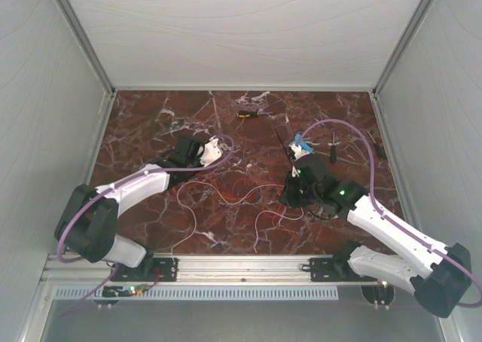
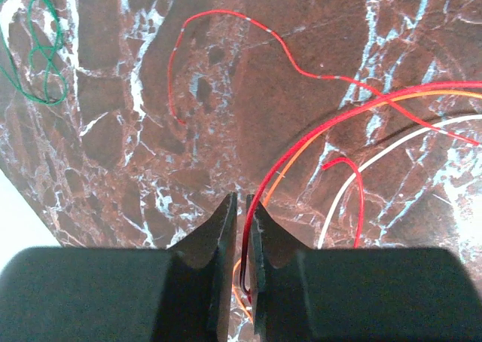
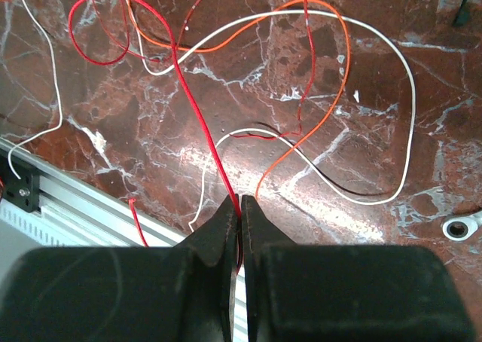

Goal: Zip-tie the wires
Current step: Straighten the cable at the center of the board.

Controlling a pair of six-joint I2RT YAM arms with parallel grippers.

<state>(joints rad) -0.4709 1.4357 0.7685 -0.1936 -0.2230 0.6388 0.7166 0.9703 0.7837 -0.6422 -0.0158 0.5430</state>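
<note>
Thin red, orange and white wires [image 1: 226, 195] curl in loose loops on the marble table between the arms. My left gripper [image 2: 241, 206] is shut on a red wire [image 2: 301, 142]; an orange wire [image 2: 316, 135] runs just beneath the jaws. It also shows in the top view [image 1: 222, 148]. My right gripper [image 3: 241, 205] is shut on another red wire [image 3: 197, 108], well above the loops near the front rail; it also shows in the top view [image 1: 292, 193]. The black zip tie [image 1: 284, 146] slants just behind the right wrist. Its end shows in the right wrist view.
A small black-and-yellow tool [image 1: 247, 114] lies at the back centre. A dark screwdriver-like tool [image 1: 334, 148] and a black piece [image 1: 380, 148] lie at the right. A green wire [image 2: 34, 56] curls left of my left gripper. The aluminium rail [image 1: 241, 267] runs along the front edge.
</note>
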